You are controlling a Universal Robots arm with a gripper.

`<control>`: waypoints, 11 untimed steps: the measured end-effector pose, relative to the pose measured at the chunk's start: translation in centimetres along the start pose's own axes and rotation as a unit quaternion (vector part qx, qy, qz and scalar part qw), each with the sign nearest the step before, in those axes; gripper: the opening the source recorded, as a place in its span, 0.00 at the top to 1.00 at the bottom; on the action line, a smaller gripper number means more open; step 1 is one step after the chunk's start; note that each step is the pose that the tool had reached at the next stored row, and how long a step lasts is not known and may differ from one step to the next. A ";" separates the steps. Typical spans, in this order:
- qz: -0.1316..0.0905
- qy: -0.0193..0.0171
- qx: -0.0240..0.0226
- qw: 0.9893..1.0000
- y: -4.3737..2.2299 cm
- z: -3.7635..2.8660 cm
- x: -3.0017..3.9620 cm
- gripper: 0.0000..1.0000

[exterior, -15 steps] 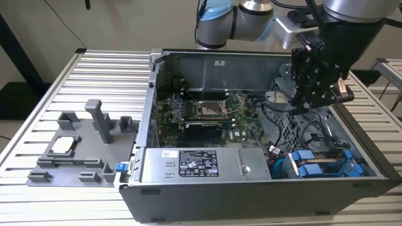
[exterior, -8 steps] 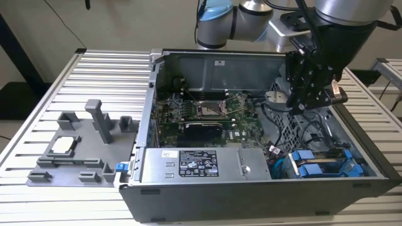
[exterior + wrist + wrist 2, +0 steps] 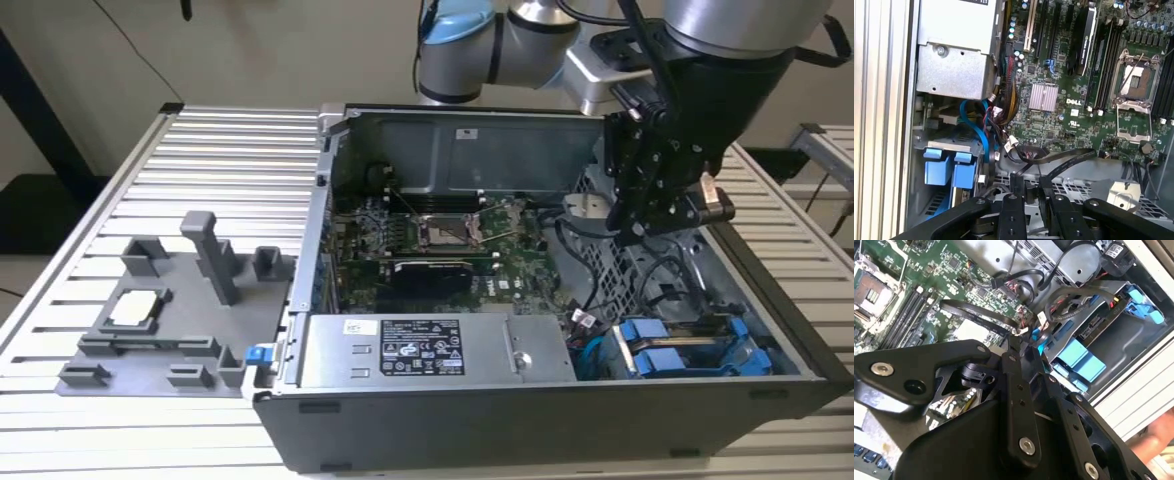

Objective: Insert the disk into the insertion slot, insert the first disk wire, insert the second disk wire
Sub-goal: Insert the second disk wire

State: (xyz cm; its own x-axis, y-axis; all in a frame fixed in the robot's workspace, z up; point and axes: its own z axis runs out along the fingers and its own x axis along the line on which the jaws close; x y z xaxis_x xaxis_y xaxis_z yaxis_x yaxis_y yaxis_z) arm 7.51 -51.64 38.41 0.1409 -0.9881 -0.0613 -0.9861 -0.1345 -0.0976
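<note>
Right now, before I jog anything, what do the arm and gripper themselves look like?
The arm is silver-grey tubing with a light blue joint cap. A black cable runs down its wrist. The gripper is matte black, built of flat linkage bars joined by silver pins and screws.

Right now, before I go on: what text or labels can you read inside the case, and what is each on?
Few can be quoted reliably.
Power supply: white and black labels on its top, print too small to read.
Small white sticker on the case's back panel: too small to read.
Motherboard: white printed "DELL" logo in the first wrist view.
</note>
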 end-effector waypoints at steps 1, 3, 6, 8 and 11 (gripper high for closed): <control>0.000 0.000 0.000 1.000 0.00 -0.01 0.00 0.73; 0.000 0.000 0.000 1.000 0.00 -0.01 0.00 0.73; 0.000 0.000 0.000 1.000 0.01 -0.01 0.00 0.75; 0.000 0.000 0.000 1.000 0.01 -0.01 0.00 0.75; 0.000 0.000 0.000 1.000 0.01 -0.01 0.00 0.83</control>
State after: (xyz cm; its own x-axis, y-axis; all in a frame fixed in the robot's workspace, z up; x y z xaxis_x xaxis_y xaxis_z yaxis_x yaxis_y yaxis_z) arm 7.50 -51.63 38.42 0.1409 -0.9881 -0.0611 -0.9861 -0.1345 -0.0975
